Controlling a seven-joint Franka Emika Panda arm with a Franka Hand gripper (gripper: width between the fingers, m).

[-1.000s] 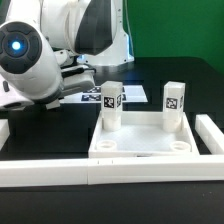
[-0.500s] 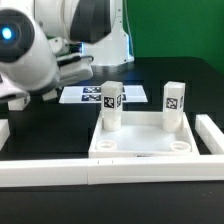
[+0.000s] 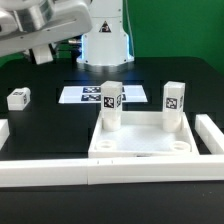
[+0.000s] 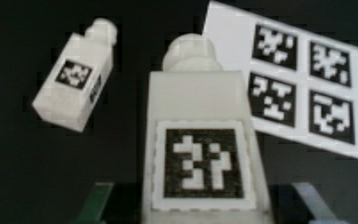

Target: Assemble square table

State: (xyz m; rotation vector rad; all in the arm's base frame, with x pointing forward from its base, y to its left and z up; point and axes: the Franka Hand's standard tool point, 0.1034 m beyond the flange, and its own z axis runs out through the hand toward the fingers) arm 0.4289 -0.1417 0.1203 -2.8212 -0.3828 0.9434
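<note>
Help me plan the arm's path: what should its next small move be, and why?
Probably carry the held leg in the gripper toward the tabletop: two legs stand in its far corners, its near sockets look empty, and the arm is off at the exterior view's left.

Black matte tabletop [image 3: 50, 130] across most of ext. view; same black under wrist cam [image 4: 16, 150]. Green backdrop [image 3: 175, 30] behind, toward ext. view's right. Marker board [image 3: 72, 95] flat on tabletop at mid-depth, w/ black tags; seen again in wrist view [image 4: 309, 70]. Long white rail [image 3: 50, 172] along near edge, second rail [image 3: 209, 135] at ext. view's right. Even, soft light.
</note>
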